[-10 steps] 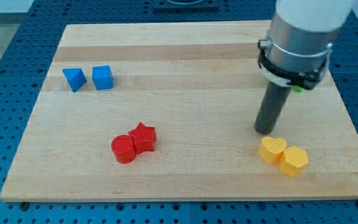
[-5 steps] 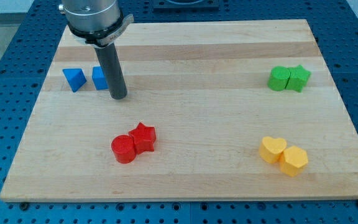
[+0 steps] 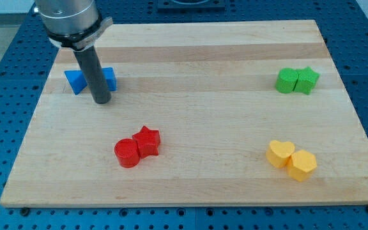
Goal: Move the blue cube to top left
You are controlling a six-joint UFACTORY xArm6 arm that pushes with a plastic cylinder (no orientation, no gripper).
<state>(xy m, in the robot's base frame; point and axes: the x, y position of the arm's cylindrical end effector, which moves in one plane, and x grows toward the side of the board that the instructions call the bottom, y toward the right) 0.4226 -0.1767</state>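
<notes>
The blue cube [image 3: 110, 78] sits near the board's upper left, partly hidden behind my rod. A blue triangular block [image 3: 75, 80] lies just to its left. My tip [image 3: 101, 100] rests on the wood just below the blue cube, at its lower left corner, close to or touching it. The rod rises up to the grey arm body at the view's top left.
A red cylinder [image 3: 126, 153] and red star [image 3: 147, 140] touch below the middle. Two green blocks [image 3: 297, 80] sit at the right. A yellow heart [image 3: 279, 154] and yellow hexagon [image 3: 302, 165] sit at the lower right. The wooden board [image 3: 190, 57] lies on a blue pegboard.
My rod swept from the board's right side to the left, and over the last half second shifted further left, from the cube's right side to below it. The blocks have not visibly moved.
</notes>
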